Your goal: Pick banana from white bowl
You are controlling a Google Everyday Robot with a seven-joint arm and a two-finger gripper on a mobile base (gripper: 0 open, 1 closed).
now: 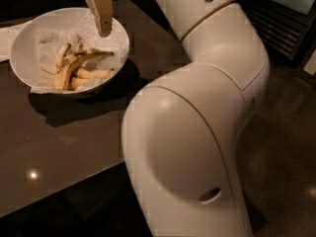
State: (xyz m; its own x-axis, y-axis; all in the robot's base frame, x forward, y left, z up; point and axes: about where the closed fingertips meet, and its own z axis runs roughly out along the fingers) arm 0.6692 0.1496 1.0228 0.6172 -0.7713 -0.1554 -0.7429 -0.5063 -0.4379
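Observation:
The white bowl (16,51) stands at the far left of the dark table, lined with crumpled white paper. In it lies the banana (80,60), long, curved, yellow with brown blotches, its dark end pointing right. Shorter, paler bananas (95,74) lie under and beside it. My gripper (103,29) hangs tip-down above the bowl's far right part, just above and to the right of the banana, not touching it. It holds nothing that I can see.
My large white arm (197,132) fills the middle and right of the view and hides the table's right part. The dark table (69,142) has its front edge running low across the left. A white sheet (5,36) lies at the left edge.

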